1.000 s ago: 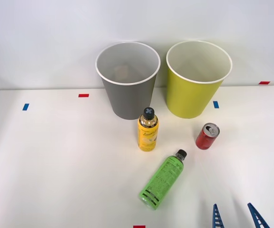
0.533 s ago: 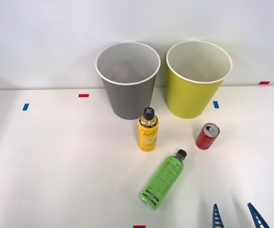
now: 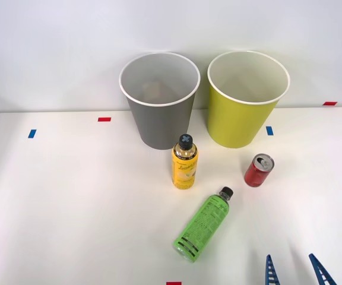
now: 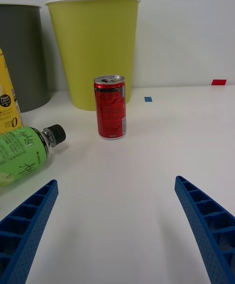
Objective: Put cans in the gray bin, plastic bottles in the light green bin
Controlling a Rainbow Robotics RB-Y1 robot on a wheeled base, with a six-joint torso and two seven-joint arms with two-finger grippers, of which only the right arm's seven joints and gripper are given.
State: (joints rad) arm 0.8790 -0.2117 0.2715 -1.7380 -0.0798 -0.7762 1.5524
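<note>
Right gripper (image 3: 295,270) sat low at the near edge of the white table (image 3: 70,208), fingers spread wide, nothing between them. Wrist view put the red can (image 4: 110,106) roughly centred between the two blue fingers (image 4: 27,220), well ahead of them; my read was a line-up for that can, jaws pre-opened wider than its body.

Red can (image 3: 258,170) stood upright, silver top up, in front of the light green bin (image 3: 247,101) and apart from it. An upright can suits a side grasp.

Green bottle (image 3: 203,224) lay on its side, black cap pointing toward the far bins, near the gripper's left finger in the wrist view. Risk: clipping it on the approach.

Yellow-labelled bottle (image 3: 184,161) stood upright just in front of the gray bin (image 3: 160,98).

Both bins stood side by side at the far edge, mouths open and upright, so drops from above should work. Something pale seemed to lie inside the gray bin; couldn't identify it. Can's target is gray, the farther of the two from it.
</note>
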